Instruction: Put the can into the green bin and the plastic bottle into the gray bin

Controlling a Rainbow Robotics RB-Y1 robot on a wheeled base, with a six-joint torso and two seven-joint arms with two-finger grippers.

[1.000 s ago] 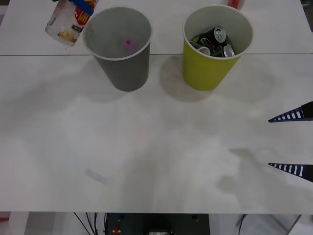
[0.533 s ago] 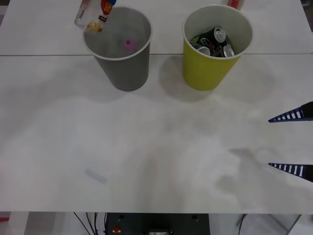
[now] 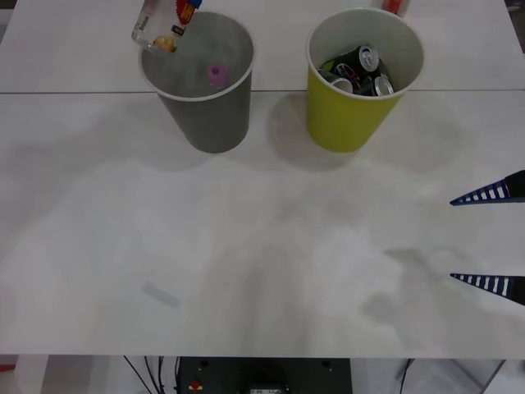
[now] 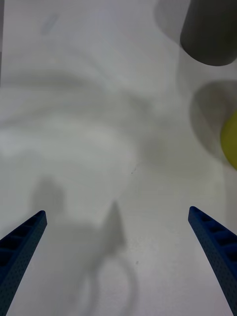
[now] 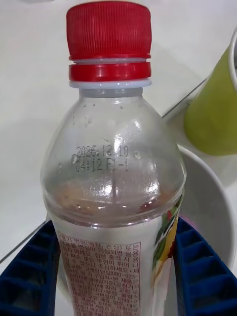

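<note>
Plastic bottle [image 3: 164,23] shifted slightly inward over gray bin [image 3: 212,123] rim, clamped by left gripper [image 5: 116,276], positioned for drop. Cans already seen in yellow-green bin [image 3: 344,123]. Right gripper [image 3: 490,238] parked table-right, fingers spread, nothing held.

Front camera looks down on both bins; wrist cameras sit close, glimpsing them.

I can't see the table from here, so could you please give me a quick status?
Left gripper shut on clear red-capped plastic bottle, above dark gray bin's rim. Right gripper open, idle. Nothing blocking.
</note>
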